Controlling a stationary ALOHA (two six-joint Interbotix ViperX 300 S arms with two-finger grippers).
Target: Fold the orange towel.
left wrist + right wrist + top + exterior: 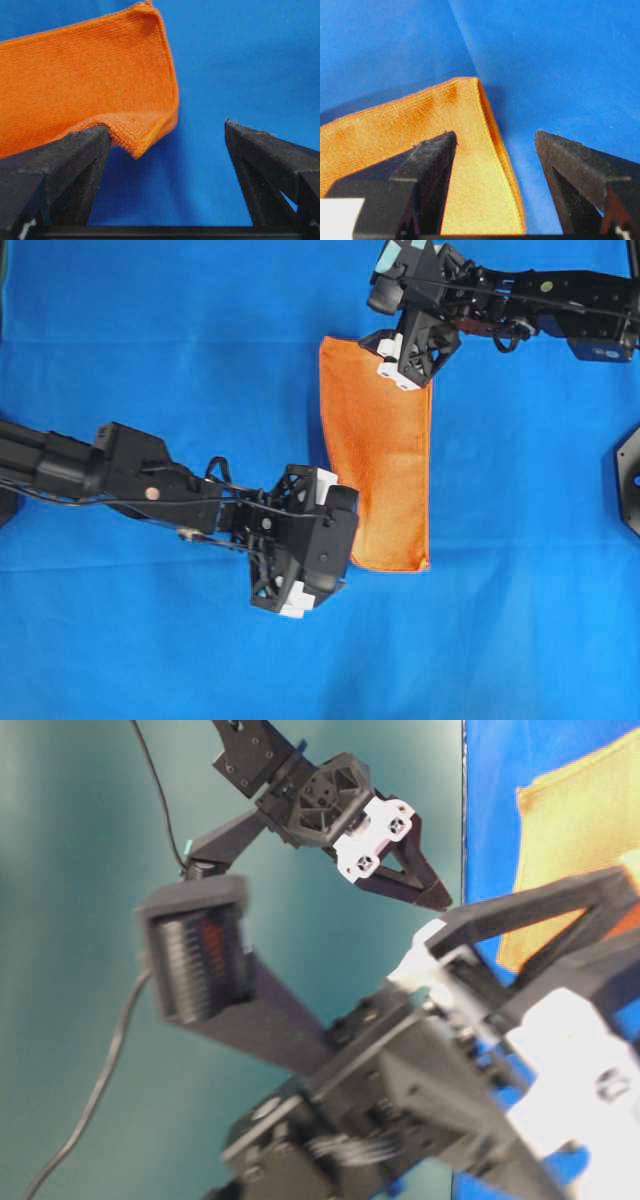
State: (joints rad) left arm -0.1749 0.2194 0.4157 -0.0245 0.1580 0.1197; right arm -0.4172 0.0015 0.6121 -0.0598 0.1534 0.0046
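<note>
The orange towel [378,455] lies folded into a narrow upright strip on the blue cloth. My left gripper [343,545] hovers at its lower left corner with jaws wide apart. In the left wrist view a corner of the orange towel [75,82] droops against the left finger [85,145], in the gap between the tips of the left gripper [166,129]. My right gripper [420,358] is over the strip's top end, open. In the right wrist view the folded edge of the orange towel [485,165] runs through the gap of the right gripper [495,136], lying flat below it, not pinched.
The blue cloth [150,360] covers the whole table, with soft creases. A black mount [630,480] sits at the right edge. In the table-level view both arms crowd the foreground and the orange towel [580,820] shows behind them.
</note>
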